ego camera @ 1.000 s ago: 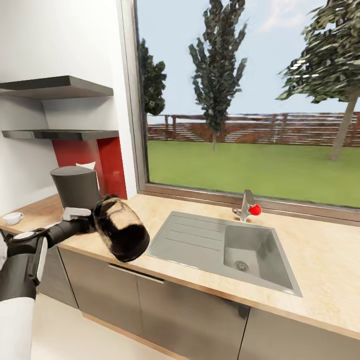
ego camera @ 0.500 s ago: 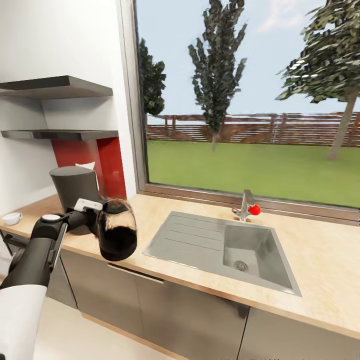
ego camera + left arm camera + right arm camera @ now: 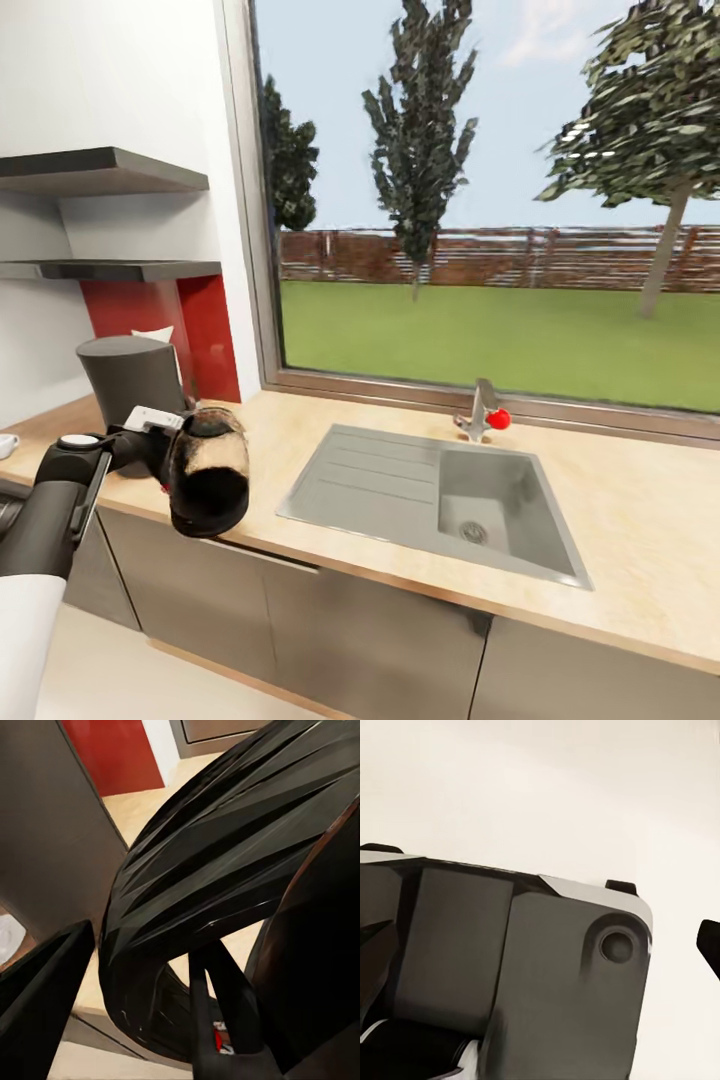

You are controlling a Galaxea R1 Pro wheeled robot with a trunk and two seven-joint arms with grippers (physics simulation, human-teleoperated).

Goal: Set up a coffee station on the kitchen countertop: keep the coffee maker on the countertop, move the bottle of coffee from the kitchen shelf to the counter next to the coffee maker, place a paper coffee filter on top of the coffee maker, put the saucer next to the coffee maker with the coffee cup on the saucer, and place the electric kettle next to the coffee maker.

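My left gripper [image 3: 172, 447] is shut on the handle of the electric kettle, a glass one with a black base, held tilted over the counter's front edge. Just behind and left of it stands the dark grey coffee maker [image 3: 128, 376] on the wooden countertop [image 3: 640, 520]. A white paper tip [image 3: 152, 333] pokes up behind the coffee maker's top. A white cup [image 3: 5, 444] sits at the far left edge. In the left wrist view the kettle's handle looms dark between the fingers [image 3: 45, 997]. In the right wrist view dark fingertips [image 3: 710, 943] sit far apart over the pale floor.
A steel sink [image 3: 430, 495] with a drainboard is set into the counter to the right, with a tap [image 3: 478, 410] bearing a red knob. Two dark wall shelves [image 3: 100, 170] hang above the coffee maker. A big window runs behind the counter.
The head view has shifted slightly. My left arm has swung the electric kettle leftward, closer to the coffee maker, and turned it less tilted.
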